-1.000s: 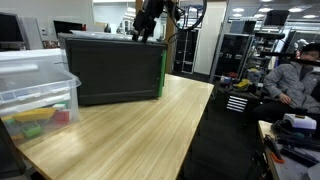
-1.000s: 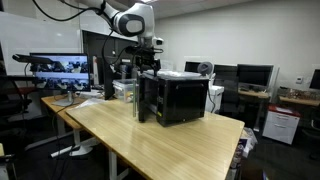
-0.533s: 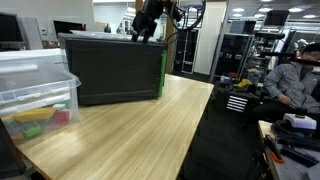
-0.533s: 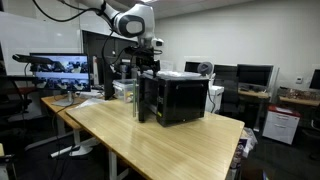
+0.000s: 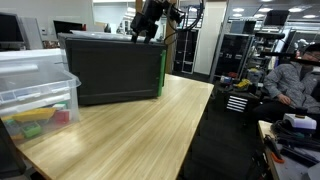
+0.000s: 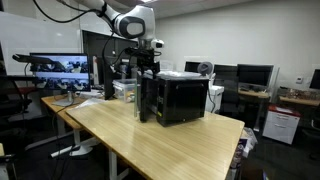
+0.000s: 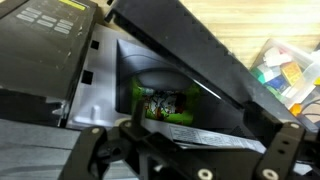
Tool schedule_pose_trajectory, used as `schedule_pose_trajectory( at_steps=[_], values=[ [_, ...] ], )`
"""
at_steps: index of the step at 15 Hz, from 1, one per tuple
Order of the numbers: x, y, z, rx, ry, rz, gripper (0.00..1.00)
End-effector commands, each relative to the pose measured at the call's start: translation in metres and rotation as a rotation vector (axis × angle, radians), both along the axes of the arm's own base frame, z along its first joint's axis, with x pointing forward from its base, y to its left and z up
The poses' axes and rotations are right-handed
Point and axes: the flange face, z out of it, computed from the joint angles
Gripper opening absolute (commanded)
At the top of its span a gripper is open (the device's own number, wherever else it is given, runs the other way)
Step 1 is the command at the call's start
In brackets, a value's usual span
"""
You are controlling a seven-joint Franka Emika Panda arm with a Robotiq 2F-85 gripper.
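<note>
A black microwave-like box stands on a wooden table; it also shows in an exterior view. My gripper hangs at the box's top far corner, also in an exterior view. In the wrist view the gripper is open, with its fingers wide apart. Between them lies the edge of the black door panel; the box's front frame carries a white label. The door stands ajar. Behind it, a green packet with a colourful picture lies in the cavity. A keypad is at the top left.
A clear plastic bin with coloured items stands beside the box, also in the wrist view. A seated person is off the table's right side. Monitors and desks stand behind. The table edge drops to the floor.
</note>
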Motion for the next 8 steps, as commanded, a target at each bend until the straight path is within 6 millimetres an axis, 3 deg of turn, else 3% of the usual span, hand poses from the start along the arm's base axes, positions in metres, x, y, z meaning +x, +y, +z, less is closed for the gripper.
schedule_pose_trajectory(
  at_steps=[1,8],
  values=[
    [-0.0023,-0.0044,0.0016,0.011,-0.007,-0.069,1.0],
    [-0.0029,-0.0062,0.0041,0.024,-0.005,-0.113,1.0]
  ],
)
